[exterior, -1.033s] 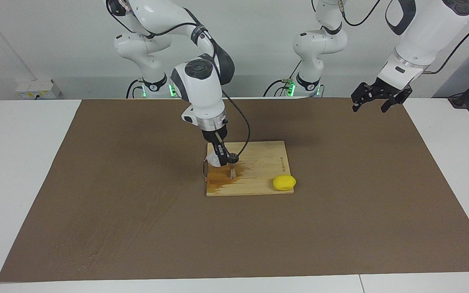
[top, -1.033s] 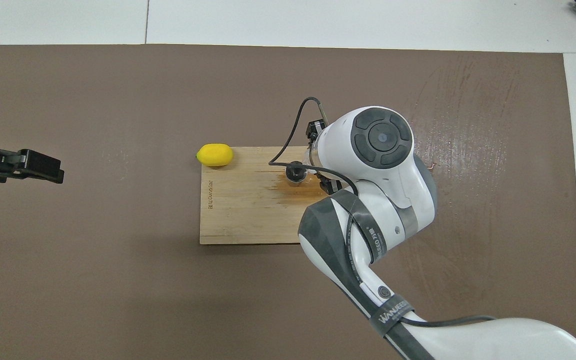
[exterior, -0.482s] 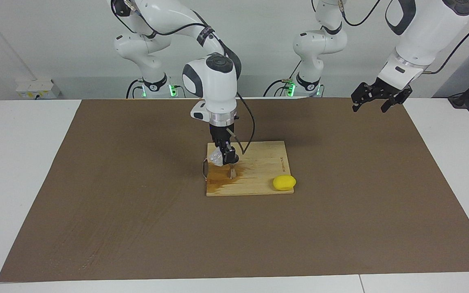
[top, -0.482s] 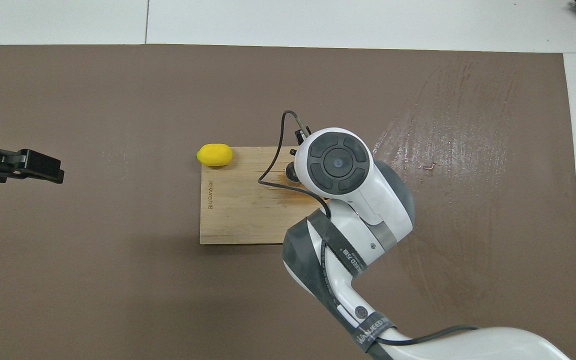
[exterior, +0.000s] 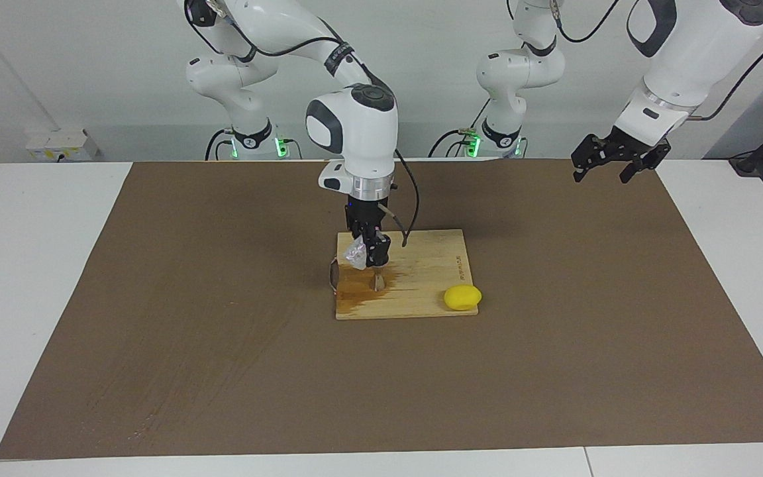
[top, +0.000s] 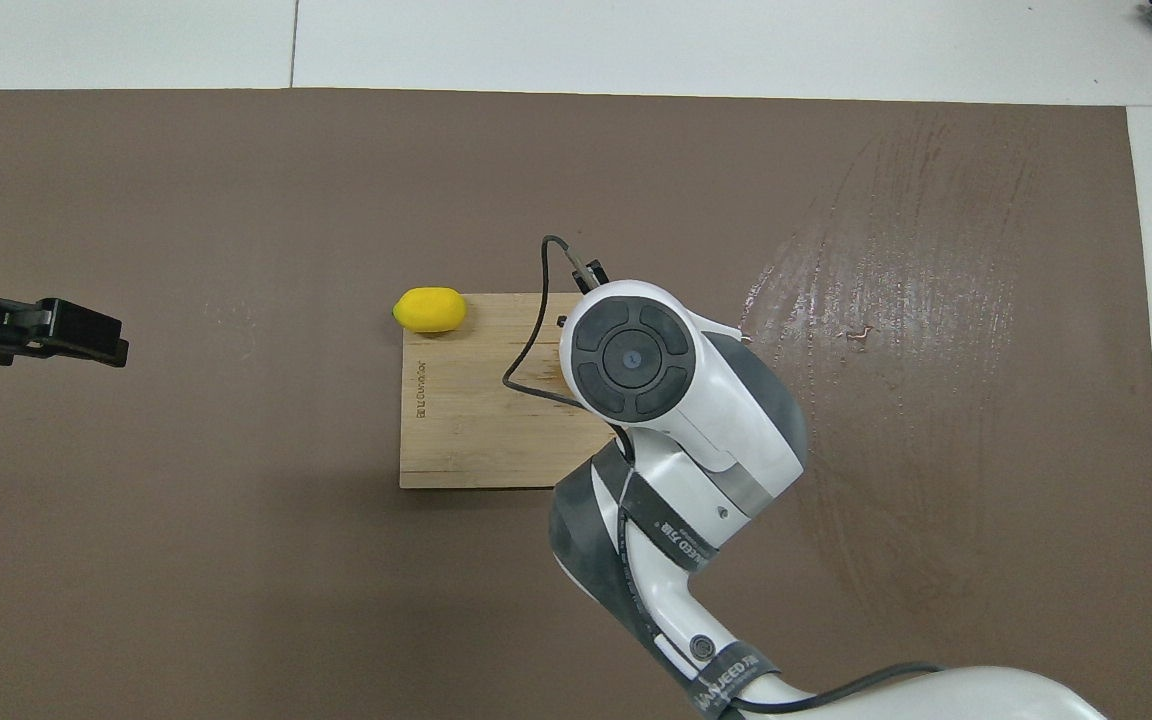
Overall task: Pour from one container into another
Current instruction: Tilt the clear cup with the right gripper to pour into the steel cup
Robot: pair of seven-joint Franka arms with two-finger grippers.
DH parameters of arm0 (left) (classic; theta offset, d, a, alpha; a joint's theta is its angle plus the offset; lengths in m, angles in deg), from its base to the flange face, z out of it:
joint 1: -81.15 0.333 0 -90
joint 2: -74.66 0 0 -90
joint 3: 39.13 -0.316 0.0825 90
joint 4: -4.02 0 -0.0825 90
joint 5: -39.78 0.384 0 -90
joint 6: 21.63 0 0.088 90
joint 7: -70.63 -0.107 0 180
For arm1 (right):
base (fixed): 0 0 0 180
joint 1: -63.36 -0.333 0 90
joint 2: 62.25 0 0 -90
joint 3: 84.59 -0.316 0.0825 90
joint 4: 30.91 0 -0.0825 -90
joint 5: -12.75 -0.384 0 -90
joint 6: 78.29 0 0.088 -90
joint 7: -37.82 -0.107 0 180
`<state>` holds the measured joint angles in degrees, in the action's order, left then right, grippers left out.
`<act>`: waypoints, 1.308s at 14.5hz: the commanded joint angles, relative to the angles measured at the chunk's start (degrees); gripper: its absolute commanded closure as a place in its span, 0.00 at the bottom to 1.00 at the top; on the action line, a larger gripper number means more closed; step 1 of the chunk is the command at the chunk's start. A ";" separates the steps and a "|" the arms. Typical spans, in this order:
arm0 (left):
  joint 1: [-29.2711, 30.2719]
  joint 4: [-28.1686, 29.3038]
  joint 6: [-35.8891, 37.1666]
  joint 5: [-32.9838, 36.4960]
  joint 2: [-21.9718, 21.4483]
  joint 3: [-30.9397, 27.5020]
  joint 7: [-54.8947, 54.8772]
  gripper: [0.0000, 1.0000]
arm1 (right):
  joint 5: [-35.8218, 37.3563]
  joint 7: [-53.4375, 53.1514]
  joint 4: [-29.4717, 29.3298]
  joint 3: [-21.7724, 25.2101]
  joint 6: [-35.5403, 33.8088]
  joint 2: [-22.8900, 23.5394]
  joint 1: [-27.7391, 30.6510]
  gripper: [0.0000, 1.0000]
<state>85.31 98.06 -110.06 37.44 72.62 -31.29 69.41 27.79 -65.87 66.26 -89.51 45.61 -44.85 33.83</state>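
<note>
Brown desk mat [exterior: 222,344], wet board [exterior: 421,271]: cup [exterior: 356,254] swung back upright.
Right jaws [exterior: 369,255] pinch it above the jigger [exterior: 377,281], pour seemingly finished; left jaws [exterior: 610,162] spread, idle.

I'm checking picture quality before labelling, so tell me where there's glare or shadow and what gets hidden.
Overhead view: streaky glare on the brown mat toward the right arm's end; the right arm hides the jigger and cup. Facing view: even light, a soft shadow beside the board; jigger and clear cup show.

clear plastic cup [exterior: 356,254]: crumpled, tilted, above board | steel jigger [exterior: 377,281]: upright on wet board
</note>
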 commanded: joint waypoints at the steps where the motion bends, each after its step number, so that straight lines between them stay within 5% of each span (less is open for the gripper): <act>1: 0.50 0.61 -0.33 -0.73 -0.51 0.16 -0.53 0.00 | 1.58 -1.78 -1.02 -0.27 -0.07 0.35 -0.01 1.00; 19: 0.50 0.61 -0.33 -0.73 -0.51 0.15 -0.53 0.00 | -20.13 -5.04 -1.20 -0.27 3.53 1.14 5.00 1.00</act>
<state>85.31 98.06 -110.06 37.44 72.62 -31.29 69.41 9.96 -70.30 65.51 -89.22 47.38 -44.32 37.82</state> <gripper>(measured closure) 0.000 0.498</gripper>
